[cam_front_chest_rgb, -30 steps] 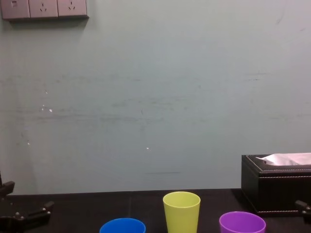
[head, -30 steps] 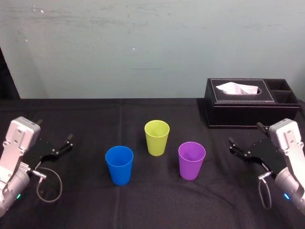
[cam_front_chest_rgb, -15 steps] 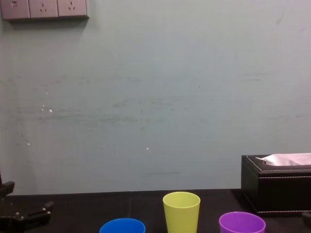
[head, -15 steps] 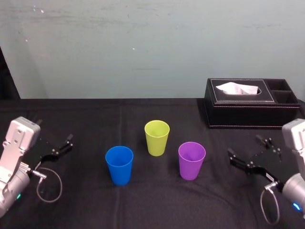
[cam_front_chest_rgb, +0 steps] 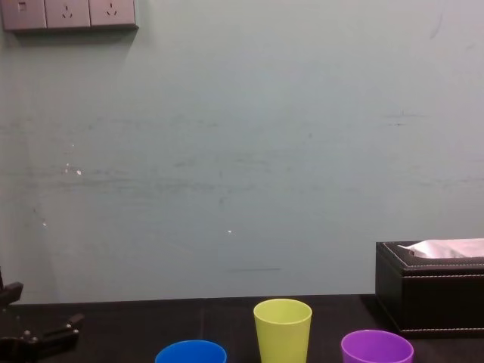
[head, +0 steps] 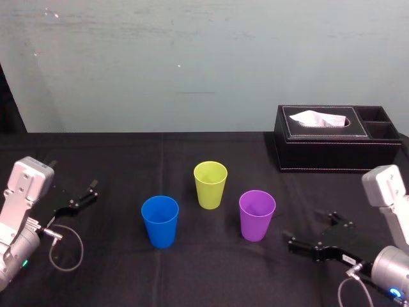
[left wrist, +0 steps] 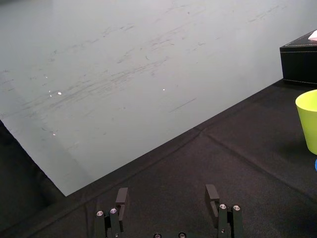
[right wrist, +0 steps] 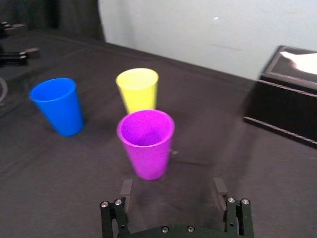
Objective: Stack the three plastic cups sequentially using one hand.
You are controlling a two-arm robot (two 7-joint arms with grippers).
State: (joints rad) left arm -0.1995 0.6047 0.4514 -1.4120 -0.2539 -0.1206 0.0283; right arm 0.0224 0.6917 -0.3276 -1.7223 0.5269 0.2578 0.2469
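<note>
Chest view cuts off the blue cup (cam_front_chest_rgb: 190, 352) and purple cup (cam_front_chest_rgb: 376, 346) at its lower edge. The right tool (right wrist: 173, 186) is spread wide near the purple cup, and the left tool (left wrist: 167, 190) is wide too, parked at the left.

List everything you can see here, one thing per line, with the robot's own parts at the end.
yellow cup: one, yellow, upright mid-table, farthest back of the three cups
blue cup: one, blue, upright, left of the yellow cup and nearer the robot
purple cup: one, purple, upright, right of the yellow cup and nearer the robot
tissue box: one, black, back right of the table
tissue: one, white, poking out of the box's top slot
table: one, covered in black cloth
wall sockets: three, pale grey, in a row high on the wall at the left
left gripper: one, black, fingers open, at the table's left side, apart from the cups
right gripper: one, black, fingers open, right of the purple cup, facing it, not touching
</note>
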